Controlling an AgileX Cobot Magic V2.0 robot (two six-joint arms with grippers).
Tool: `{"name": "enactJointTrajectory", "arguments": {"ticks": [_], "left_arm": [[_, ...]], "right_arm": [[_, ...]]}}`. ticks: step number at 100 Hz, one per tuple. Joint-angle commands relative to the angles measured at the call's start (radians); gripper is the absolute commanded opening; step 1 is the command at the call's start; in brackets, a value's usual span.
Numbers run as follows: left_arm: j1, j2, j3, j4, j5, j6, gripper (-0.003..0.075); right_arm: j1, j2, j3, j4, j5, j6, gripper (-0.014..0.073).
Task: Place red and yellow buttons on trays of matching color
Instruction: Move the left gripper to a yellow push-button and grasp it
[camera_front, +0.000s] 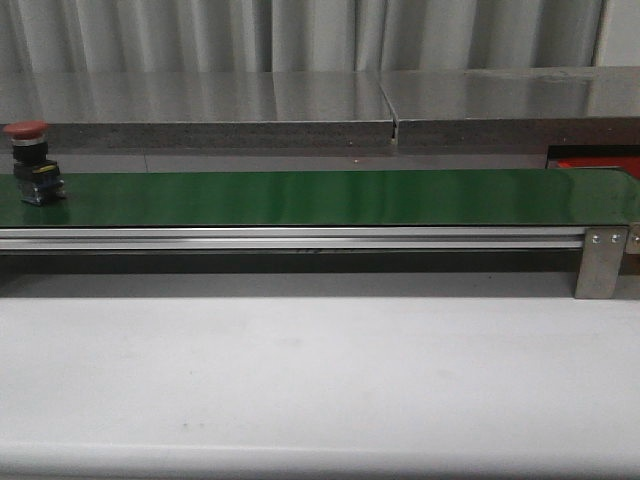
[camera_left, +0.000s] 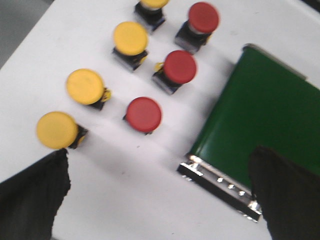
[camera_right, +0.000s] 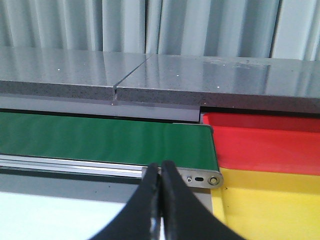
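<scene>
One red button (camera_front: 25, 160) on a black base stands at the far left of the green belt (camera_front: 330, 197). In the left wrist view three red buttons (camera_left: 144, 114) and several yellow buttons (camera_left: 85, 86) stand in two rows on the white table beside the belt's end (camera_left: 265, 110). My left gripper (camera_left: 160, 151) hangs open above bare table, holding nothing. My right gripper (camera_right: 160, 167) is shut and empty, near the belt's other end. There the red tray (camera_right: 265, 145) and the yellow tray (camera_right: 270, 205) lie side by side. Neither gripper shows in the front view.
A grey metal shelf (camera_front: 320, 100) runs behind the belt, with curtains behind it. The belt's aluminium rail (camera_front: 290, 238) and end bracket (camera_front: 603, 262) face the white table (camera_front: 320, 380). A sliver of the red tray (camera_front: 598, 164) shows at the right.
</scene>
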Motion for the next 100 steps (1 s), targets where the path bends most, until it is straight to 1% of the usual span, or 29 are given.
{"name": "enactJointTrajectory", "arguments": {"ticks": [1,16,28,47,72,89,100], "left_arm": [[0.039,-0.05,0.031,0.004,-0.079,0.005,0.0692],[0.097,-0.043,0.135,0.038,-0.167,0.005,0.0692],[0.137,-0.004,0.167,0.038,-0.194,0.013,0.0692],[0.169,0.075,0.166,0.033,-0.222,0.055,0.0692],[0.169,0.173,0.158,0.04,-0.259,0.075,0.0692],[0.169,0.193,0.137,0.036,-0.307,0.084,0.0692],[0.169,0.202,0.108,0.029,-0.321,0.115,0.0692]], "right_arm": [[0.0,-0.002,-0.018,-0.012,-0.082,-0.001,-0.0067],[0.0,-0.002,-0.018,-0.012,-0.082,-0.001,-0.0067],[0.0,-0.002,-0.018,-0.012,-0.082,-0.001,-0.0067],[0.0,-0.002,-0.018,-0.012,-0.082,-0.001,-0.0067],[0.0,-0.002,-0.018,-0.012,-0.082,-0.001,-0.0067],[0.0,-0.002,-0.018,-0.012,-0.082,-0.001,-0.0067],[0.0,-0.002,-0.018,-0.012,-0.082,-0.001,-0.0067]]}}
